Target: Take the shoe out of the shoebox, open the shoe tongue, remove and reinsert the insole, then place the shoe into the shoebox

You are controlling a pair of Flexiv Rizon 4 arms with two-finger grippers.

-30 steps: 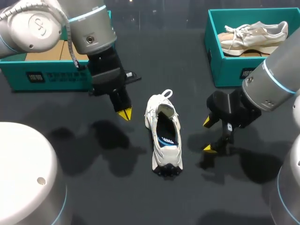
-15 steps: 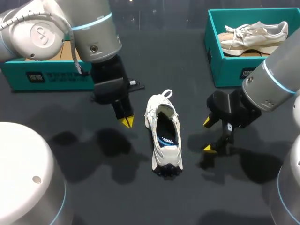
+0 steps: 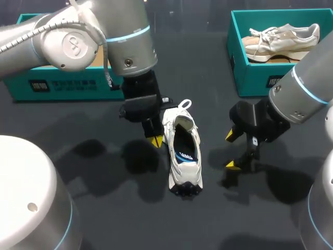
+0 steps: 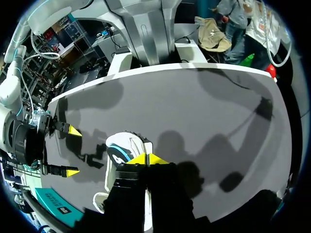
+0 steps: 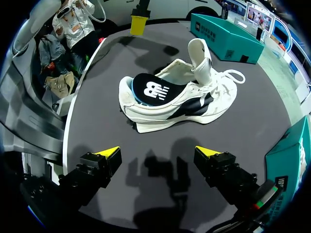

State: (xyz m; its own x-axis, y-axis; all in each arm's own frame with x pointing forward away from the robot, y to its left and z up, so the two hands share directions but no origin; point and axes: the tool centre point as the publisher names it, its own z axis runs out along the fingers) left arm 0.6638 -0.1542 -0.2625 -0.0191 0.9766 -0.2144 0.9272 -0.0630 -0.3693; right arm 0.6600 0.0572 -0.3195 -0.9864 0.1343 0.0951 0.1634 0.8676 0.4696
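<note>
white sneaker [image 3: 183, 156] lies on the table [image 3: 119, 213], tongue up, between my grippers. left gripper [image 3: 156, 140] — tips pressed together, just beside its collar, maybe touching. right gripper [image 3: 231, 150] — fingers spread wide, near it.

Silver arms [image 3: 125, 31]; black wrists [image 3: 139, 101] (yellow fingertips [image 3: 156, 141])

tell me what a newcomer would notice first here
A white shoe lies alone in the middle of the dark table, its tongue pulled up and the insole showing. The left gripper, jaws shut, hangs close beside it, while the right gripper stands open on the shoe's other side. At the far right a teal shoebox holds a beige shoe.
</note>
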